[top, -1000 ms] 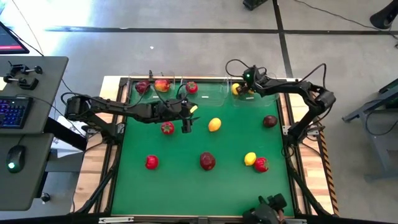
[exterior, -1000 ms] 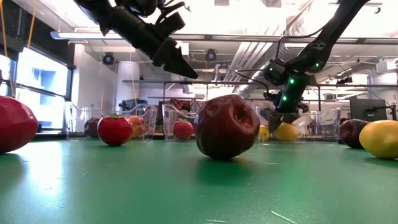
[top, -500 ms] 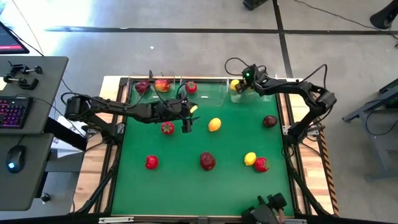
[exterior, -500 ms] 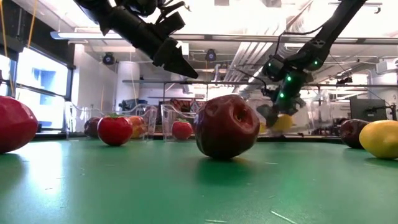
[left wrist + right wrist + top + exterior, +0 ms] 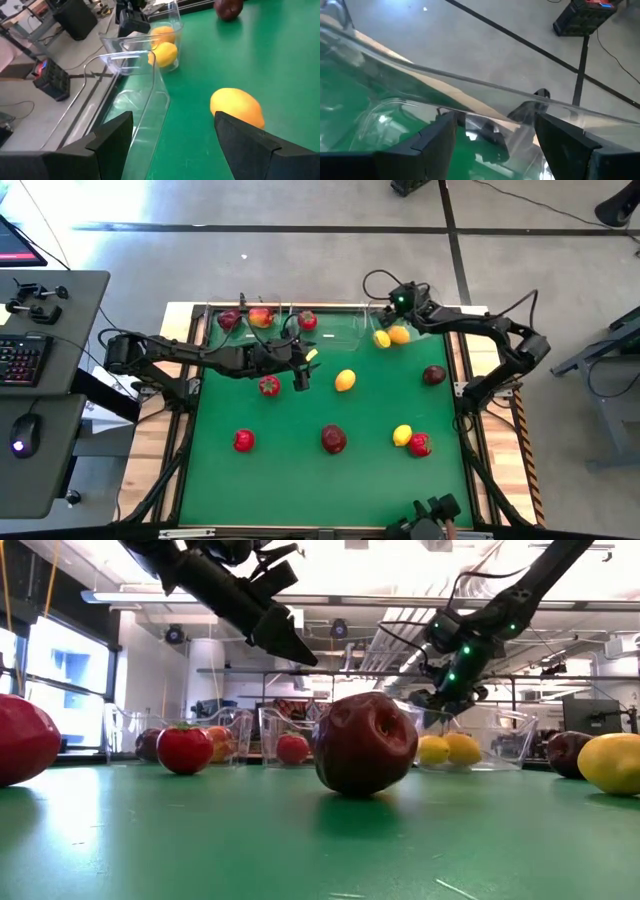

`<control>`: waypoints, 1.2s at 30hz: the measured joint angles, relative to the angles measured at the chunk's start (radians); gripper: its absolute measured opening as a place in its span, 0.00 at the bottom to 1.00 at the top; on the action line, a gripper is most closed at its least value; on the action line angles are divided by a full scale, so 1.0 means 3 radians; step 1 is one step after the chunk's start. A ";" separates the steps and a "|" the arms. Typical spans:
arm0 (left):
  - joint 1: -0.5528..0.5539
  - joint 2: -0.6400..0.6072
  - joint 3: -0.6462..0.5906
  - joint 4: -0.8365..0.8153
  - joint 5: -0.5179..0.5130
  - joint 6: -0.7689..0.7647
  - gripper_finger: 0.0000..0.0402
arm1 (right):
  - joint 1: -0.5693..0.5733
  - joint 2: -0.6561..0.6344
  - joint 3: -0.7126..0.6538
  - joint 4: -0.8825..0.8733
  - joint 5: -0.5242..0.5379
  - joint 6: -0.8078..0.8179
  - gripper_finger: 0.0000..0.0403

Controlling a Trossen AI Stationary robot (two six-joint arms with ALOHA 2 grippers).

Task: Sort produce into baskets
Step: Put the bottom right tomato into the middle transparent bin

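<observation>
The right gripper [image 5: 392, 313] hangs with open fingers, holding nothing, above the right clear bin [image 5: 412, 340]; just below it two lemons [image 5: 391, 336] lie inside that bin; the left gripper [image 5: 301, 379] hovers open and empty over the green mat [image 5: 300, 470], a red fruit [image 5: 268, 386] just beside it and a lemon [image 5: 345, 380] near; farther from both, fruits lie scattered on the mat; beyond the table is grey concrete floor [image 5: 300, 260].
</observation>
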 joint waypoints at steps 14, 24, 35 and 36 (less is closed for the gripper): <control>0.0001 0.0000 0.0000 -0.0001 0.0006 0.0002 0.67 | 0.0009 -0.0338 -0.0002 -0.0790 0.0184 0.0060 0.32; 0.0000 0.0000 0.0000 -0.0005 0.0029 0.0002 0.67 | -0.0194 -0.0379 -0.0006 -0.1690 0.0272 0.0606 0.03; 0.0000 0.0000 0.0000 -0.0002 0.0031 0.0002 0.67 | -0.0264 -0.0378 -0.0006 -0.2329 0.0133 0.0940 0.00; 0.0000 0.0000 0.0000 -0.0003 0.0031 0.0002 0.67 | -0.0263 -0.0378 -0.0006 -0.2378 0.0091 0.0972 0.00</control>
